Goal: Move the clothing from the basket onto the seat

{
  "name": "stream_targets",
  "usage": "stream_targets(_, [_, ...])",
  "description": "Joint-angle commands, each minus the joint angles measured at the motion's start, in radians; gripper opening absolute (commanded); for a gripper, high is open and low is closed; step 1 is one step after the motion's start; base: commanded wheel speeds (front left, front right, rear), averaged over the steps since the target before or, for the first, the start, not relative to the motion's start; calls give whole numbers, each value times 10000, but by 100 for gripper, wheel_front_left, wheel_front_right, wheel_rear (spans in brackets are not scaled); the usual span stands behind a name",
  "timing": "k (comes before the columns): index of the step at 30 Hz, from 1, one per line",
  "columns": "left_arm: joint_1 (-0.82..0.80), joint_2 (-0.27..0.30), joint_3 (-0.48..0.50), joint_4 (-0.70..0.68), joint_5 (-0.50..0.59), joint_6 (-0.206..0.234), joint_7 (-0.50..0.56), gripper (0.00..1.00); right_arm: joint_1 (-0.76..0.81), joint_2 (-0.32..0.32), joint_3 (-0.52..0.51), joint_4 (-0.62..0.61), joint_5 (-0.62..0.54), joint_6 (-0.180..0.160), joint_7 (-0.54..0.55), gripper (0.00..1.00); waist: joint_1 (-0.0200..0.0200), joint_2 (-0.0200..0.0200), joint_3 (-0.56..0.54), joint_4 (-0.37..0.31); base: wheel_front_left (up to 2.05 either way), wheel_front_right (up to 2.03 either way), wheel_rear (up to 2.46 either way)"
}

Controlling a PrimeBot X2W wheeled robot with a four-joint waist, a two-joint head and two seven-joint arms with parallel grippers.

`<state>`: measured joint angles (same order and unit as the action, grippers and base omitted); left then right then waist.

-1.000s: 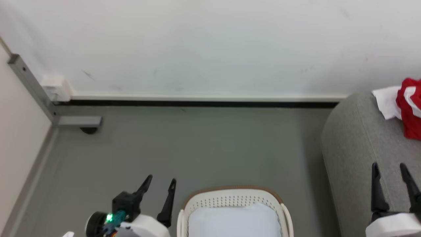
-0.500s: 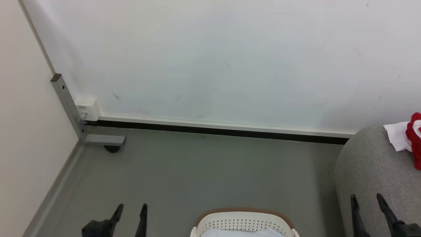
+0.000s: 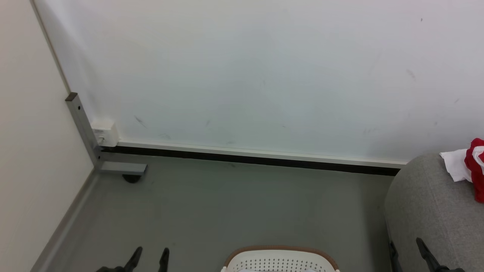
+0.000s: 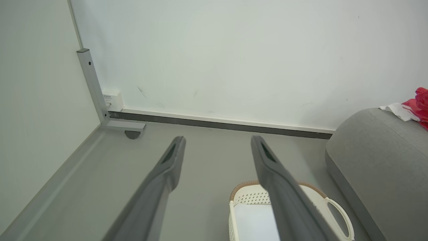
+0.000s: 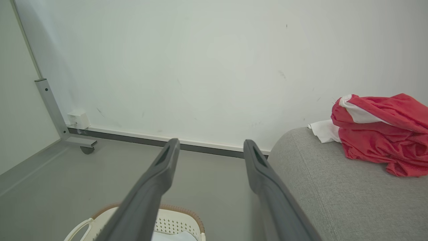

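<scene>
Red clothing (image 5: 384, 134) with white panels lies heaped on the grey seat (image 5: 334, 187) at the right; its edge also shows in the head view as clothing (image 3: 477, 166) on the seat (image 3: 427, 204). The white basket (image 3: 280, 260) with a brown rim stands on the floor at the bottom middle, and the basket (image 4: 240, 214) holds a pale pad. My left gripper (image 3: 149, 254) is open, left of the basket. My right gripper (image 3: 407, 249) is open over the seat's near end. Both hold nothing, as seen in the wrist views: left gripper (image 4: 217, 142), right gripper (image 5: 210, 145).
A white wall with a dark skirting strip (image 3: 245, 158) runs across the back. A grey metal post (image 3: 81, 128) on a wheeled foot and a white wall box (image 3: 104, 134) stand at the left corner. Grey floor (image 3: 227, 211) lies between wall and basket.
The camera has tilted up, so the basket and both grippers have slid toward the bottom edge. Both grippers stay open.
</scene>
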<state>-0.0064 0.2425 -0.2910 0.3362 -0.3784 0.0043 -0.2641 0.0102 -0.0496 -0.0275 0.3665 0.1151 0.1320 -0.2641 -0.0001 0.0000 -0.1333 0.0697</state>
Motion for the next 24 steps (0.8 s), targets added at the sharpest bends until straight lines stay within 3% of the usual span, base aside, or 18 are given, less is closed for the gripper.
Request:
stream_targets(1, [136,-40,106,65,235,-195,-2,100,168,-20,46,53,27,-27,2,100,1,0,9,-55,0,0,0])
stream_targets(10, [-43,-444,703,265,864,-845,-2,100,64,-18,150,140,-40,-27,2,100,1,0,58,-181,0,0,0])
stream_targets(24, [-361,-847,1087,594,1301,-1193,-3,100,-119,-18,79,190,-50,-27,2,100,1,0,137,-200,0,0,0])
